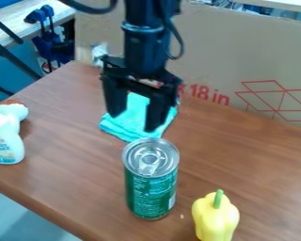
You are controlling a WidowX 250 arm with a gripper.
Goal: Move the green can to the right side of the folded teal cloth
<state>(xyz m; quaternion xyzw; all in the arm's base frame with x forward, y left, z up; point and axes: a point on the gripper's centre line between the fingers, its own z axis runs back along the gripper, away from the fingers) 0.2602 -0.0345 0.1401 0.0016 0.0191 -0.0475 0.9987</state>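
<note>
The camera view shows us the gripper (137,122), wide open and empty, near a turquoise cloth (122,129) and pale-printed green can (150,190), red-lettered cardboard (222,61) beyond.

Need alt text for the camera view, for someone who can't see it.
Black gripper, open and empty, hangs above a folded teal cloth on a brown wooden table. In front of it stands a green can, with a yellow toy pepper to the can's right in the image and a white bottle at the left edge.
</note>
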